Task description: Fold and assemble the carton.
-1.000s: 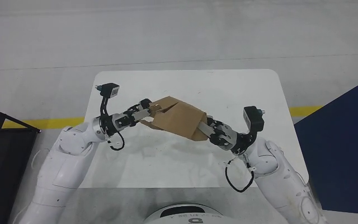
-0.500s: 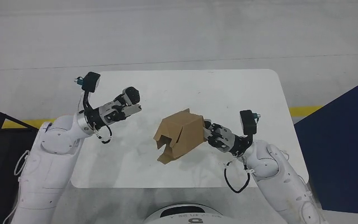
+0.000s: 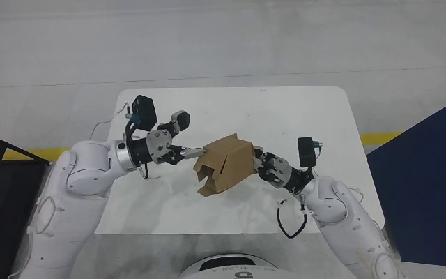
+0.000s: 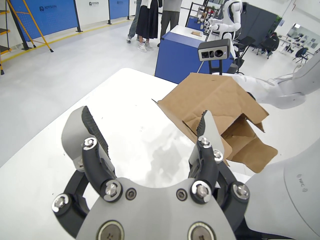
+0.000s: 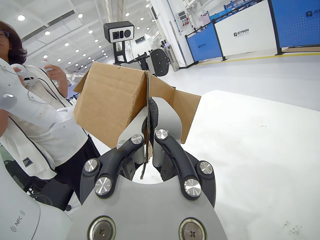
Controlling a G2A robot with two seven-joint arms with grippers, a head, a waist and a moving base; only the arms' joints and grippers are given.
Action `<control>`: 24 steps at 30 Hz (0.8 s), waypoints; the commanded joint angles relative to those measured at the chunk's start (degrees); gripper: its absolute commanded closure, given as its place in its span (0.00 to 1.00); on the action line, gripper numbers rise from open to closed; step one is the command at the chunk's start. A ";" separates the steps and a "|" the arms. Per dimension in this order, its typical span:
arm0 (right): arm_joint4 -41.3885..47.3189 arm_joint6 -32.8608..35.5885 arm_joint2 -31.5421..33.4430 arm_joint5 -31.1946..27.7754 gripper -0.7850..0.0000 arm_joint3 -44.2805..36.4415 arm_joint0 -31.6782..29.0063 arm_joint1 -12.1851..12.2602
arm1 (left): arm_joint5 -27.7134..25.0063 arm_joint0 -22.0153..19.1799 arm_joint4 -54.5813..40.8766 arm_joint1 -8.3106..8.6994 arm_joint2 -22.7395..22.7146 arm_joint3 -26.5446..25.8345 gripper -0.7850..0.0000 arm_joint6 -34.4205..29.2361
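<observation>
Right gripper (image 5: 149,108) is clamped on one edge of the cardboard carton (image 3: 226,162) over the white table (image 3: 300,118). Left gripper (image 4: 145,118) stands spread apart beside its flaps.

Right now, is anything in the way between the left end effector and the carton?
Nothing visible does. The left end effector is open and sits right beside the open, flapped end of the carton, with bare table beneath its fingers. The right end effector is shut on the carton's opposite edge.

- Left arm lies in from 9 o'clock; left gripper (image 3: 189,136) spread wide, pointing toward 3.
- Right arm lies in from 4 o'clock; right gripper (image 3: 259,162) pinches carton (image 3: 226,164) edge.
</observation>
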 commanded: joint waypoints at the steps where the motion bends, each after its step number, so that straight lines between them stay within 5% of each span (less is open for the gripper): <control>1: 0.02 -0.33 -0.06 0.31 1.00 0.09 0.07 -0.03 | 0.19 -0.68 2.53 -0.11 1.01 -0.21 0.03 0.83; 14: 2.04 -2.18 -0.57 -1.44 1.00 1.50 1.16 -0.22 | 3.17 -3.44 10.13 -0.37 4.78 -0.37 0.20 2.08; 24: 7.80 -2.91 -1.72 -4.86 1.00 4.24 2.71 -0.37 | 3.79 -5.34 1.82 -0.47 6.95 2.25 0.18 1.87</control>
